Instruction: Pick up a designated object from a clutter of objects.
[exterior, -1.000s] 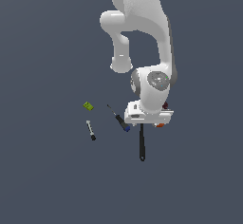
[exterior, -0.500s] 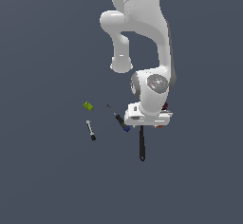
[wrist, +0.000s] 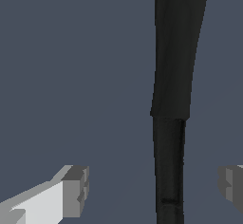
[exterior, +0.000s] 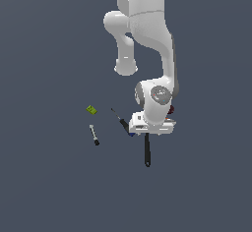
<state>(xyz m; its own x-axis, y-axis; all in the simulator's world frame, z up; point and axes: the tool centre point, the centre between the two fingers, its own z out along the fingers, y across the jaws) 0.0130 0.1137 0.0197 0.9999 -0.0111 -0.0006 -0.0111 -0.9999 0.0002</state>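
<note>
The tool (wrist: 152, 190) is hanging low over the table (exterior: 49, 187) with its 2 fingers (wrist: 76, 190) apart. The spatula (wrist: 173, 76) is lying between them, closer to one finger, its long axis crossing the gap, so closing should catch it.

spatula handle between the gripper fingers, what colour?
All black, no markings, on the spatula. The wrist view shows it best, with the gripper open around it.

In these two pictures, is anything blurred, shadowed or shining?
Exterior view: flat even light, no cast shadows on the floor, small tools coarse and pixelated. Wrist view: the black spatula is close and soft-edged, with a faint sheen; the end effector fingers look blocky.
</note>
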